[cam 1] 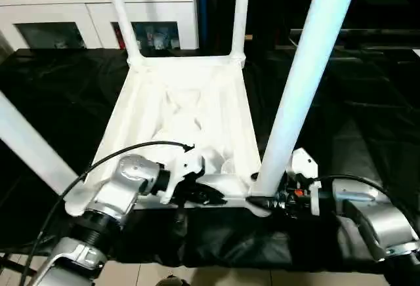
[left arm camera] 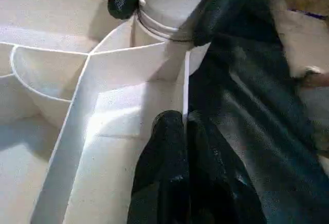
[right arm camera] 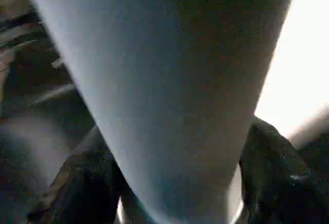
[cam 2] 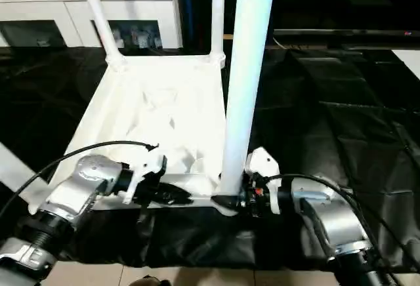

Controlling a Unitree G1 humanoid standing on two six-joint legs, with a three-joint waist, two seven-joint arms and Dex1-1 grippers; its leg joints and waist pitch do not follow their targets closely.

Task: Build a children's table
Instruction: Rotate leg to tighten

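The right end effector grips the near-right leg at its base, its long axis upright in the upturned tabletop's corner socket; the closed left end effector presses the near rim alongside.

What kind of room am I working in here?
Likely a living room or home-style test room: a white cabinet with shelf openings behind, a black cloth under the table, and pale floor tiles.
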